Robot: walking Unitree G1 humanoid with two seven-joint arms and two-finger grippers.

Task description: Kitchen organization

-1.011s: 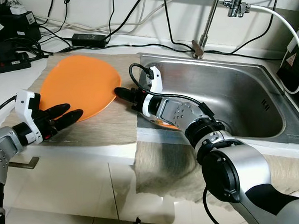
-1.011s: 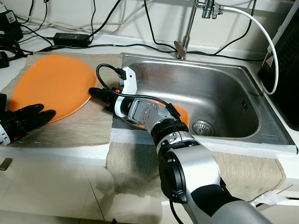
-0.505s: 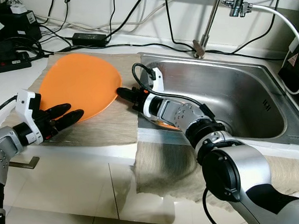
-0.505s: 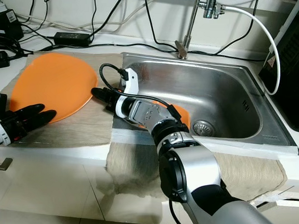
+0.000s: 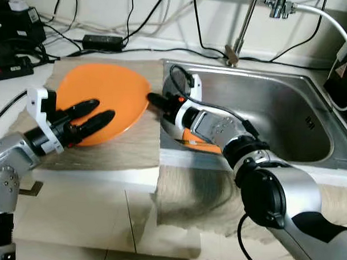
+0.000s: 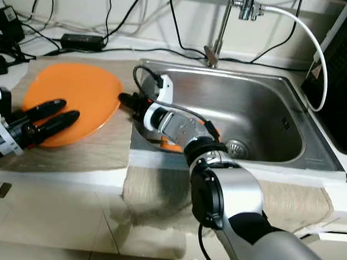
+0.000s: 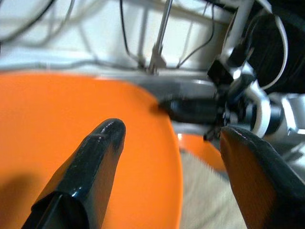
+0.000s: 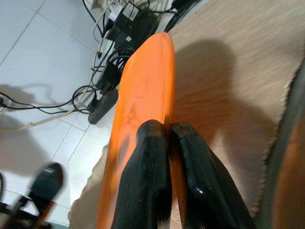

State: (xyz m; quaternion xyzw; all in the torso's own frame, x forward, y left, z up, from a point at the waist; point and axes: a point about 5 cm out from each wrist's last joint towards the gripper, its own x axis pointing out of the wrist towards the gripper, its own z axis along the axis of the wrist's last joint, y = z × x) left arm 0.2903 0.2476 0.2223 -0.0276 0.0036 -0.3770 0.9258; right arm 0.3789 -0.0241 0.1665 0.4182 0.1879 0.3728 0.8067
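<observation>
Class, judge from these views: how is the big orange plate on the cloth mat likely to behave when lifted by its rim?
The orange plate probably stays stiff: pinched at its rim by the right gripper, it keeps its shape. It looks thin, so likely light. Its glossy surface may slip, which may be why the open left gripper hovers over it.

Right gripper pinching orange plate

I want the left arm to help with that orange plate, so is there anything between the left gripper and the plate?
Nothing visible. The left gripper, fingers apart, hangs directly over the orange plate on the beige mat, with open space beneath it. The right gripper is shut on the plate's rim at the side nearest the sink.
</observation>
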